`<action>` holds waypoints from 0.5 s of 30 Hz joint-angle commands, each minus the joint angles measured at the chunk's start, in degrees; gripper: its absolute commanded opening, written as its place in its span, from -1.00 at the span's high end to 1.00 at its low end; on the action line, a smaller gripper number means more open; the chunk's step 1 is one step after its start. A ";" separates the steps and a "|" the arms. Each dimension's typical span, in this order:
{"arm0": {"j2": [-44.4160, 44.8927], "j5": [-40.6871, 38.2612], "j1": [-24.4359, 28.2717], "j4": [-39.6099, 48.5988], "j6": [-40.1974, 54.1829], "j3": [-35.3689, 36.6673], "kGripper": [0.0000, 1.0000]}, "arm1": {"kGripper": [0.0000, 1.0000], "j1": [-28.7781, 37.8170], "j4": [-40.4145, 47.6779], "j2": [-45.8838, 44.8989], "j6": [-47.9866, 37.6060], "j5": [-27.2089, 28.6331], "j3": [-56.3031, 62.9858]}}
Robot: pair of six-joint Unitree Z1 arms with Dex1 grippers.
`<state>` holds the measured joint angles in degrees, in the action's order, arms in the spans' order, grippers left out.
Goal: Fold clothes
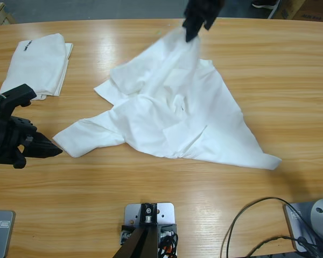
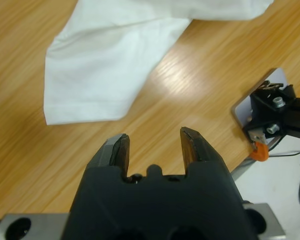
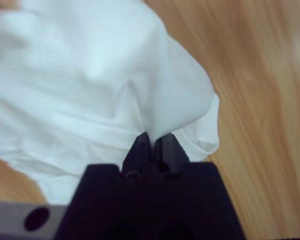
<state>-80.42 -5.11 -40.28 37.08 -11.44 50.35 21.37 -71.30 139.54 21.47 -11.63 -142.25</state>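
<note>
We find a crumpled white T-shirt [image 1: 177, 115] lying across the middle of the long wooden table [image 1: 151, 183], spread unevenly with many folds and creases; one sleeve [image 1: 89, 137] reaches out toward the table's left side and a pointed corner [image 1: 266, 160] extends to the lower right. The right gripper [image 1: 192, 33] comes down from the top edge near the middle, and its jaws are closed together on a bunch of the shirt's far edge, with the cloth drawn up into a peak at that point. In the right wrist view we confirm the pinch: the right gripper [image 3: 154, 145] has its two black jaws pressed nearly together with white fabric [image 3: 105, 80] caught between them, and the cloth fans out beyond. The left gripper [image 1: 54, 150] stands at the left edge of the table, low over the wood, just beside the tip of the sleeve but apart from it. In the left wrist view the left gripper [image 2: 154, 145] shows its jaws parted with a clear gap and nothing between them; bare wood lies under the gap and the sleeve [image 2: 105, 75] lies beyond. A second T-shirt [image 1: 40, 64], folded into a neat stack, rests near the far left corner, well apart from the crumpled one, with a small black lettering mark [image 1: 26, 45] on its upper edge.
</note>
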 commanded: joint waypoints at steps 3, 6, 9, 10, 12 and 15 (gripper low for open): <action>-2.87 -0.78 0.55 -1.76 0.26 -1.97 0.09 | -1.00 -0.86 -7.60 -9.41 -14.00 7.45 12.40; -5.01 -1.32 0.55 -2.85 4.77 -2.10 0.06 | -1.00 0.14 2.56 -20.05 -16.61 4.01 28.36; -8.56 -3.13 3.08 -3.21 6.41 -2.05 0.07 | -1.00 -0.54 4.41 -24.67 -17.88 2.42 35.31; -9.85 -3.48 4.30 -3.52 6.71 -1.96 0.08 | -1.00 -0.54 4.45 -26.36 -18.44 1.47 37.12; -12.40 -3.10 7.67 -4.24 10.12 -1.39 0.09 | -1.00 -0.49 8.12 -31.49 -20.87 0.74 44.54; -16.05 -0.09 13.70 -4.26 13.09 -0.16 0.08 | -1.00 -0.82 18.56 -39.35 -29.02 0.65 59.76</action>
<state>-87.65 -7.21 -35.84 34.15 -4.16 49.73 21.13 -66.24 114.97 3.06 -9.13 -105.88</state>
